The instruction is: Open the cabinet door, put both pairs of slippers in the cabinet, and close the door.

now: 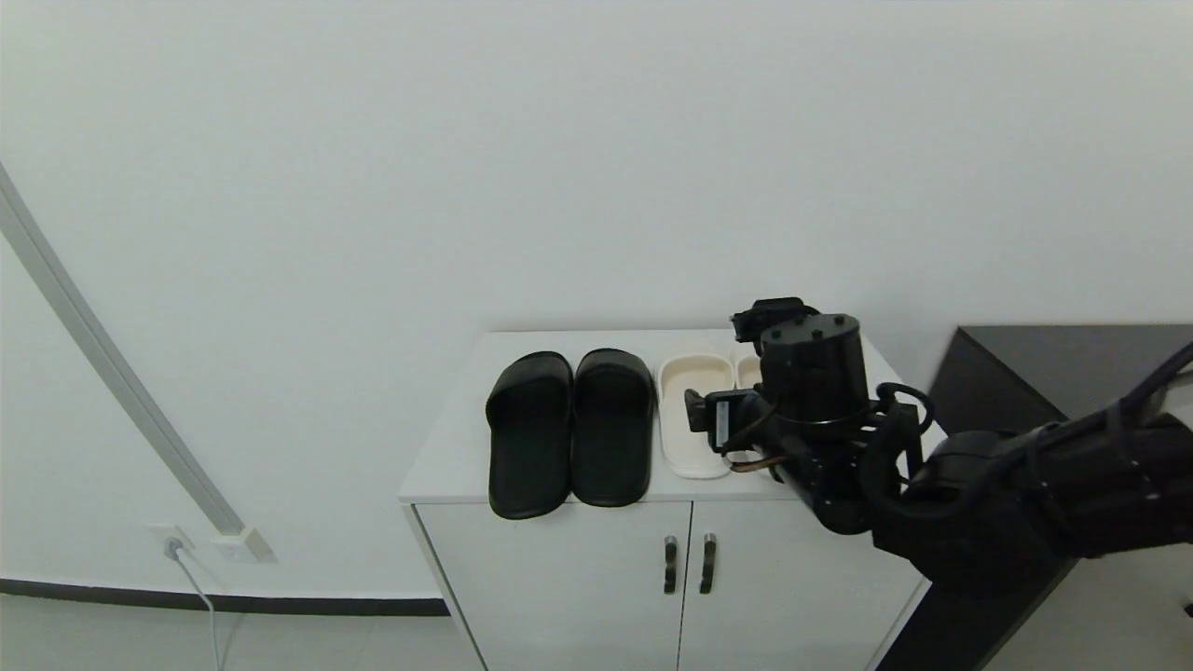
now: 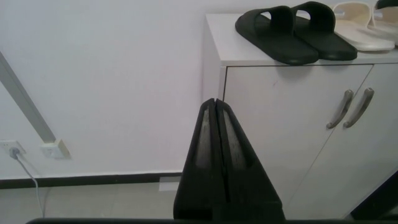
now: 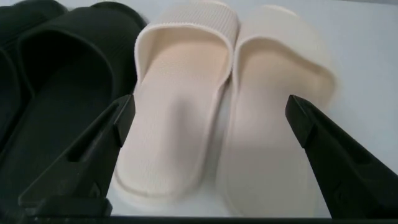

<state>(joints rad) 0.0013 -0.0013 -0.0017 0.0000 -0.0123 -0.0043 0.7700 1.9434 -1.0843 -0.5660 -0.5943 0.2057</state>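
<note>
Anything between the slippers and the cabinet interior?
Yes: both cabinet doors are shut; the black slippers and cream slippers lie on the cabinet top. Nothing visible separates the open right gripper from the cream slippers.

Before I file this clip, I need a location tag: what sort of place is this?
Likely a home entryway, or a room staged as one: a white cabinet with closed double doors against a bare wall, black slippers and cream slippers on top, a wall socket near the floor.
</note>
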